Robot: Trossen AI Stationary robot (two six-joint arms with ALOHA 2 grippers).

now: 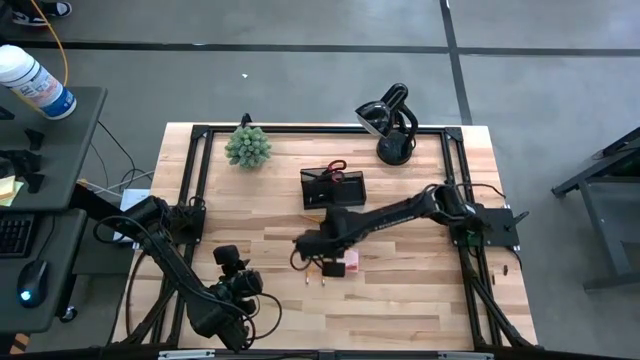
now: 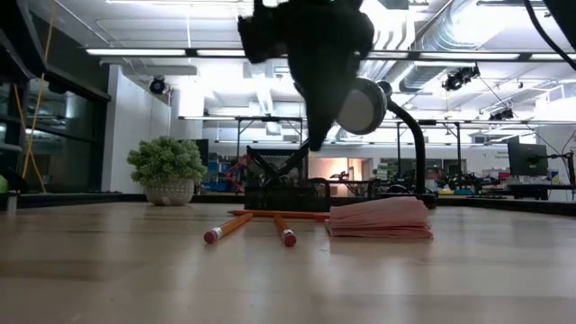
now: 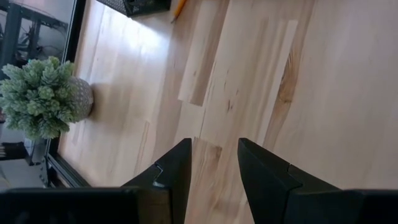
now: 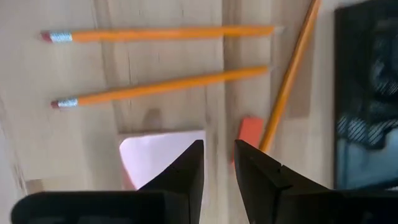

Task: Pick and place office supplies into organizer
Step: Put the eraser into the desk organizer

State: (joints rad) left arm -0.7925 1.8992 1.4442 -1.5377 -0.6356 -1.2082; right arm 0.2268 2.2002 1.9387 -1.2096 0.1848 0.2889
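Note:
Three yellow-orange pencils [image 4: 161,33] [image 4: 165,86] [image 4: 289,78] lie flat on the wooden table, near the black organizer [image 1: 332,188]. A pink sticky-note pad [image 4: 158,155] lies flat beside them. Red scissor handles [image 1: 337,168] show at the organizer's far side. My right gripper [image 4: 219,163] hangs above the pad and the pencils, pointing down, open by a narrow gap with nothing between its fingers. In the low view it [image 2: 312,135] is clear of the table. My left gripper [image 3: 214,158] waits open over bare table at the near left [image 1: 232,260].
A green spiky plant [image 1: 248,147] stands at the far left and a black desk lamp [image 1: 392,125] at the far right. A small orange-red piece [image 4: 252,132] lies by the slanting pencil. Bare wood lies to the left and near side of the pencils.

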